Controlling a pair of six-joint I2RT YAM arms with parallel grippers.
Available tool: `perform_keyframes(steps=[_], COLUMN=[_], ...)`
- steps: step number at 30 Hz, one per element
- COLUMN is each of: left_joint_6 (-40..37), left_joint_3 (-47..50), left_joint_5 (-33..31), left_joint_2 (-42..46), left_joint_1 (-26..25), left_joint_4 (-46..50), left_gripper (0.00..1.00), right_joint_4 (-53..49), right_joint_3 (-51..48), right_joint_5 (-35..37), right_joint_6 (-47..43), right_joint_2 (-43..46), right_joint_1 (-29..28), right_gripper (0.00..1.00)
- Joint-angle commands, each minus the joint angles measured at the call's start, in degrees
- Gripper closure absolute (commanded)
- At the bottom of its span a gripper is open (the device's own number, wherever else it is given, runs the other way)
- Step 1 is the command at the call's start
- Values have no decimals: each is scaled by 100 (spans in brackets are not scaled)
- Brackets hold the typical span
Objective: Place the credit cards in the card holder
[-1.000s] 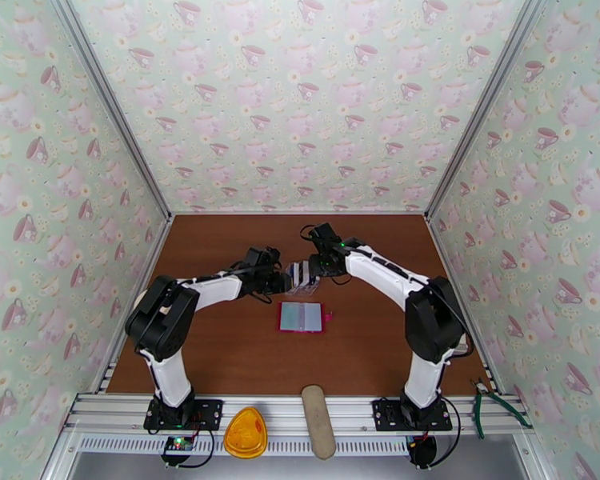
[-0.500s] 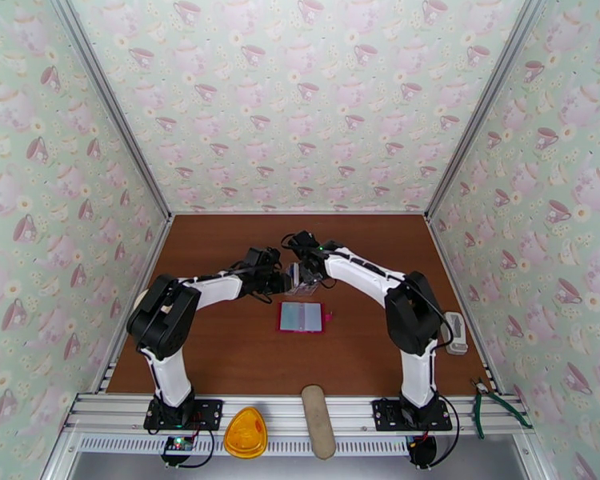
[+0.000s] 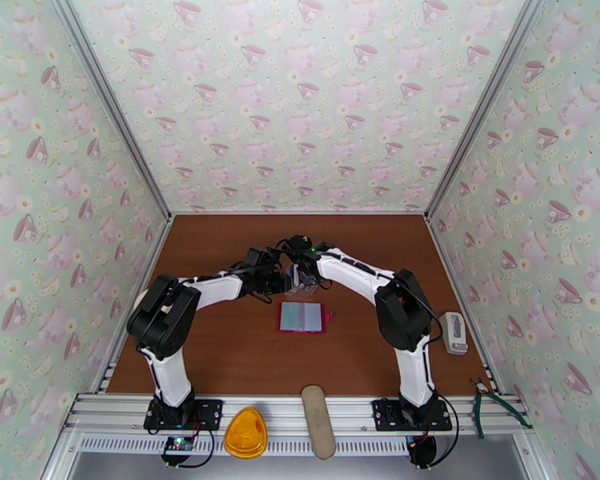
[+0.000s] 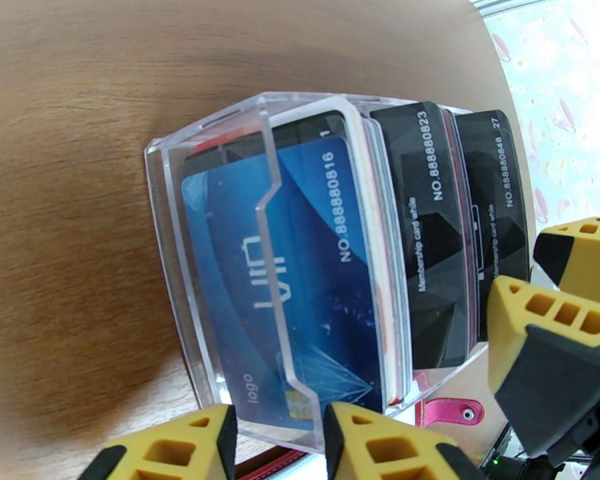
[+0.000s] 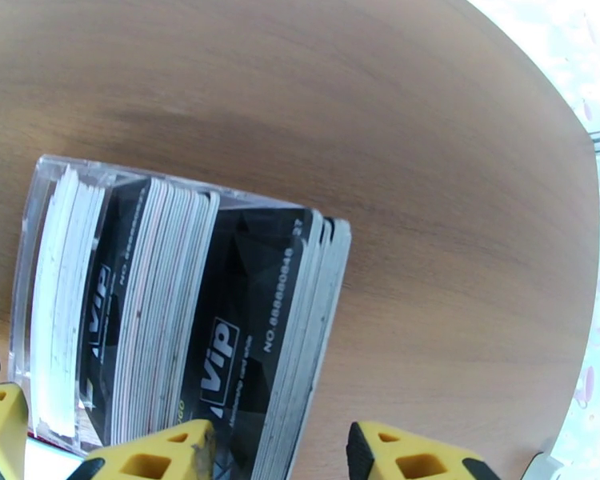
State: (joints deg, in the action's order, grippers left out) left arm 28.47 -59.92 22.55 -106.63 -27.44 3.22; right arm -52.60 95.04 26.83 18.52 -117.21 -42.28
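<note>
Cards (image 4: 316,258): many are stood on edge in a clear stand (image 4: 170,234) at the middle of the table (image 3: 220,354). A blue one is seen at the front, behind the clear wall. Black ones are packed in rows behind it, and white ones are seen too.
Wallet (image 3: 302,317): it is laid open and flat at 6 o'clock from the stand, near it but apart. Pale pockets are turned face up, with red at the rim and a snap tab at 3 o'clock.
Left gripper (image 4: 272,446): it is placed at 9 o'clock of the stand. Its jaws are set partly open, with the stand's front edge between them. Whether the stand is gripped cannot be told.
Right gripper (image 5: 280,451): it is placed at 3 o'clock of the stand. Its jaws are set partly open around the back bunch of black cards. One finger is seen right at the bunch and a gap is left at the other, so nothing is held.
Other things: a grey thing (image 3: 455,332) is laid at the table's 3 o'clock edge.
</note>
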Motion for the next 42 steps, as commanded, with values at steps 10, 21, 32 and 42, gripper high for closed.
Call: perform_keyframes(steps=[10, 21, 32, 42], left_joint_6=[-43, -52, -61, -78], left_joint_3=[-62, -90, -82, -88], left_joint_5=[23, -13, -27, -52], left_joint_2=[-183, -209, -177, -206], left_joint_1=[22, 28, 37, 55], left_joint_4=[196, 264, 284, 297], left_gripper=[65, 65, 65, 65], right_joint_4=[-432, -600, -498, -114], right_joint_3=[370, 584, 527, 365], right_joint_5=[583, 395, -257, -1255], right_joint_6=[-241, -319, -289, -209], right_joint_2=[-158, -126, -175, -100], right_joint_1=[-47, -52, -44, -44], right_gripper=[52, 60, 90, 97])
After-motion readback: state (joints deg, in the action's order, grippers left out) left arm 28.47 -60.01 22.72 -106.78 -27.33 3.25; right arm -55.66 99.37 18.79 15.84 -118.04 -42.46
